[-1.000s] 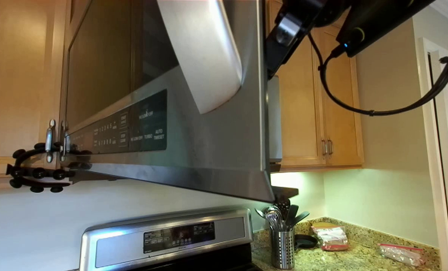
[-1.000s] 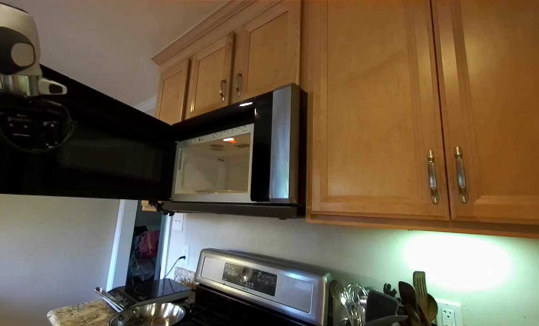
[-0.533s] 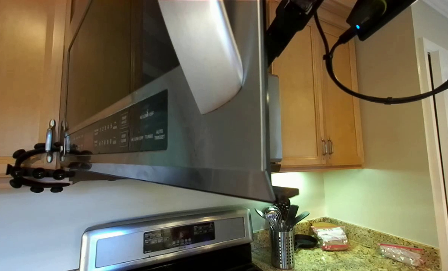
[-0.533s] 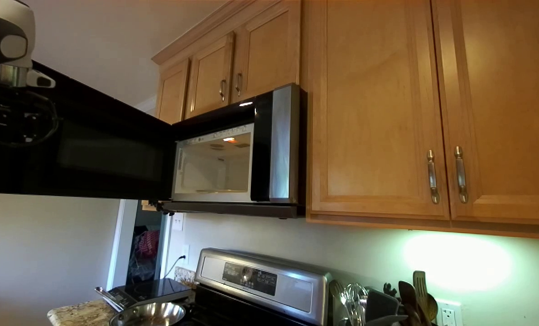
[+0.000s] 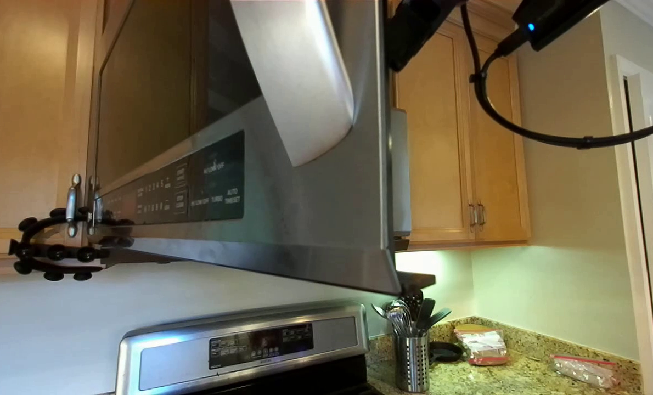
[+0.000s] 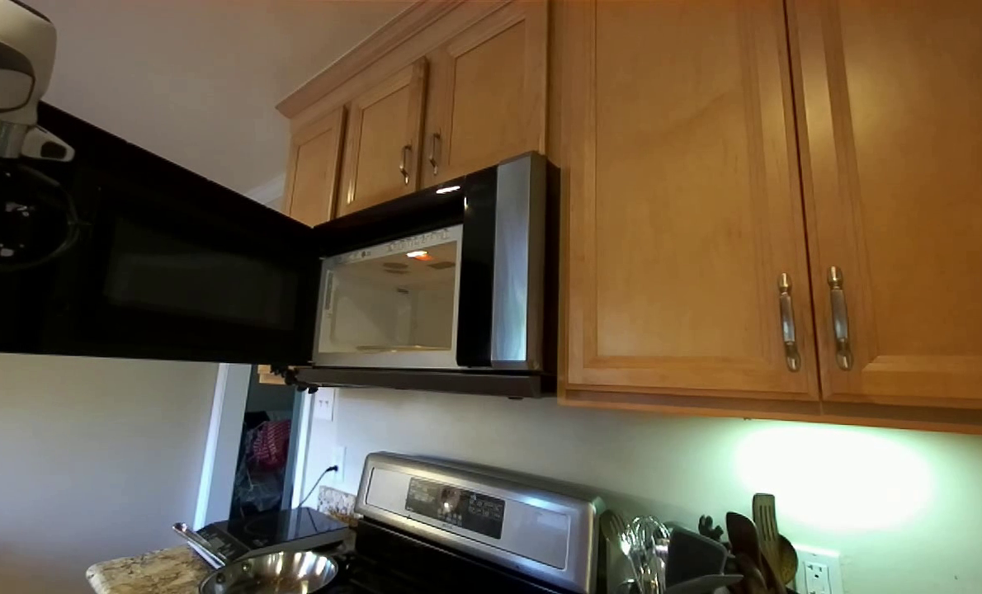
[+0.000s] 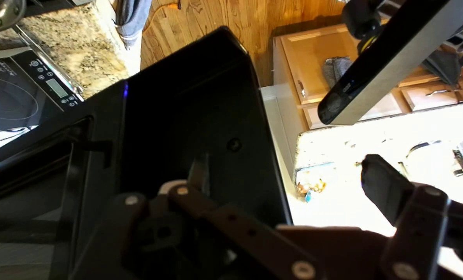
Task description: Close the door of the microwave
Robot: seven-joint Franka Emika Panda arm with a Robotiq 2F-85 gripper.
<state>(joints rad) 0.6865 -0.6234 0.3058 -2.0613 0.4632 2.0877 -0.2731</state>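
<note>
The door of the microwave stands open, reaching toward 9 o'clock in an exterior view, its long axis running level from hinge to free edge; in the wrist view that edge slants from 12 o'clock toward 5, and the door stretches away toward 8; the fingers are spread wide, gripping nothing; one, near 7 o'clock, overlaps the dark inner face, the other, toward 4, shows past the edge, so the edge runs between them as seen; whether it sits between them in depth I cannot tell; shutting the door probably calls for pressure on the outer face, swinging it home to the microwave; on the control strip the digits 1 2 3 4 5, "TURBO" and "AUTO TIMESET" can be read; a tiny mark on the stove, at 7 o'clock in an exterior view, and lettering on the cooktop, between 9 and 10 in the wrist view, are too small to read
</note>
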